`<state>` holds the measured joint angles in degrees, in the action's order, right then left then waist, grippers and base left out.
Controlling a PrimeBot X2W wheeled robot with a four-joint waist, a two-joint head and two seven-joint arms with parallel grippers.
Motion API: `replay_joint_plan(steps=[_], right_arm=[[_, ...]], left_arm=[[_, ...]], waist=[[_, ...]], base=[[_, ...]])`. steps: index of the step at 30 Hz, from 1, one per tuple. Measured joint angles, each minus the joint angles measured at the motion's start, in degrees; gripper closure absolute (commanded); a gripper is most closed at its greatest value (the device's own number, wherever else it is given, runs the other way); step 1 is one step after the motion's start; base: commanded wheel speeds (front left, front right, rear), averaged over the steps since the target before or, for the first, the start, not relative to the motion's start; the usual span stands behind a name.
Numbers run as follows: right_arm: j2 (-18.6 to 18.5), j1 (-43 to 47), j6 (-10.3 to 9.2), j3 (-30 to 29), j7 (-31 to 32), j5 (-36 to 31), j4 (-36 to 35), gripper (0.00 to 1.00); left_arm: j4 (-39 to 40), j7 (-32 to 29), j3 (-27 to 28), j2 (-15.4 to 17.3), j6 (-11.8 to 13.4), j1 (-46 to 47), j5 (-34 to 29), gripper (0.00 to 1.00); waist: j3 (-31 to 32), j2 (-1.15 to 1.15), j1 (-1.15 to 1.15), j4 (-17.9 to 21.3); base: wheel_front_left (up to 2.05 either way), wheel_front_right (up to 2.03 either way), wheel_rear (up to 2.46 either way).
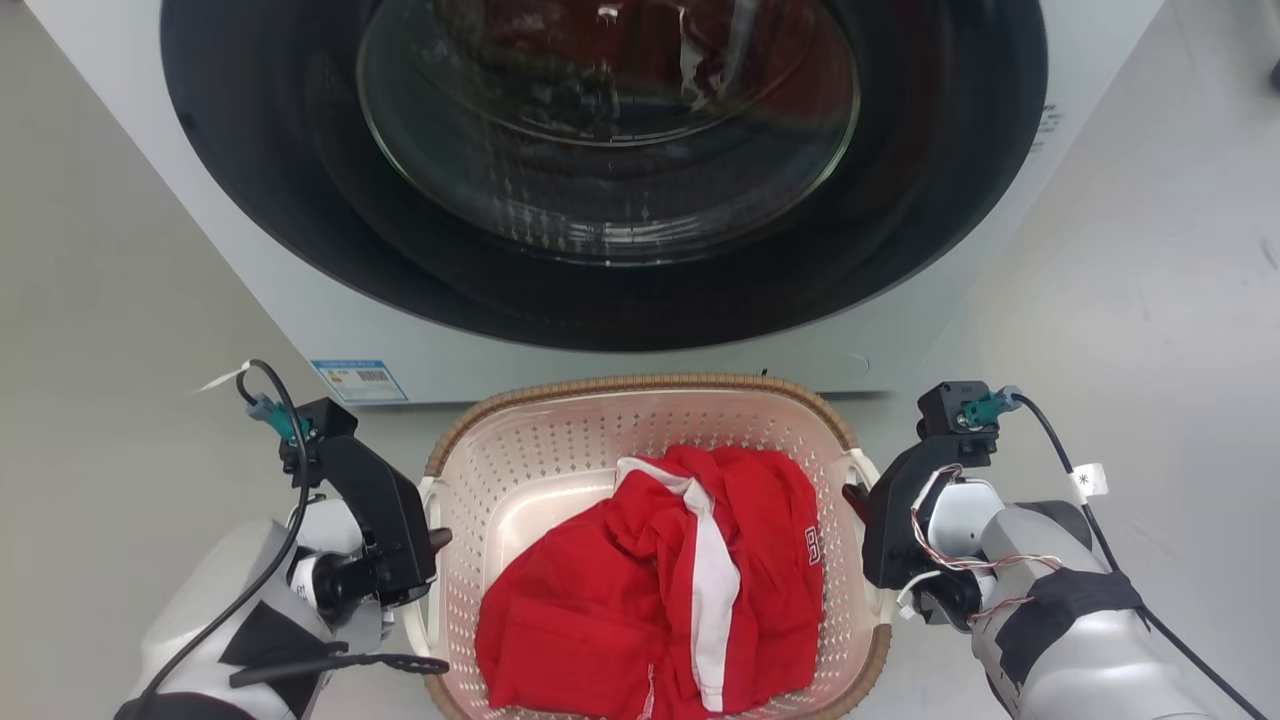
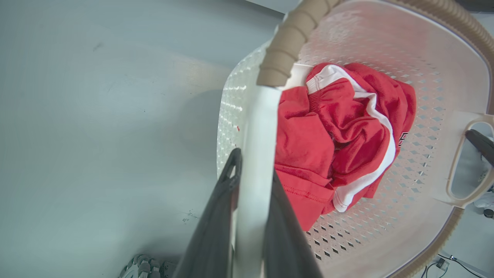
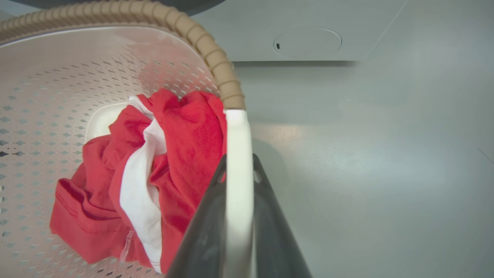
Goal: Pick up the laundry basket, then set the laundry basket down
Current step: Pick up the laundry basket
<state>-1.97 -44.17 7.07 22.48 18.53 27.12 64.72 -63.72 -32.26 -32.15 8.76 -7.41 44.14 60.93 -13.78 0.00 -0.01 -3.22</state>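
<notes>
The laundry basket (image 1: 540, 460) is cream-white and perforated with a brown woven-look rim, low in the head view just before the washing machine. A red garment with white stripes (image 1: 650, 600) lies crumpled inside it. My left gripper (image 1: 437, 540) is shut on the basket's left white handle (image 2: 256, 135), one finger on each side of the strip. My right gripper (image 1: 855, 497) is shut the same way on the right handle (image 3: 238, 135). In the left wrist view a dark fingertip (image 2: 480, 143) of the right gripper shows through the far handle. I cannot tell whether the basket's base touches the floor.
The white washing machine (image 1: 300, 320) with its dark round glass door (image 1: 600, 150) stands directly behind the basket. A blue label (image 1: 358, 378) marks its lower left corner. Grey floor (image 1: 120, 300) stretches to either side. Cables loop off both wrists.
</notes>
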Motion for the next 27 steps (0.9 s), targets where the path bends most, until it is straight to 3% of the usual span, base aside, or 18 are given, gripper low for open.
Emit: replay_joint_plan(steps=[27], right_arm=[[0.26,6.88,0.35,2.13,6.70,6.72,3.99,1.00]], left_arm=[[-4.21,-4.16,-1.48,-2.00,-0.08,-7.27,2.32,1.00]], waist=[[12.47,-0.01,0.00,0.39]], base=[[0.00,0.00,0.00]])
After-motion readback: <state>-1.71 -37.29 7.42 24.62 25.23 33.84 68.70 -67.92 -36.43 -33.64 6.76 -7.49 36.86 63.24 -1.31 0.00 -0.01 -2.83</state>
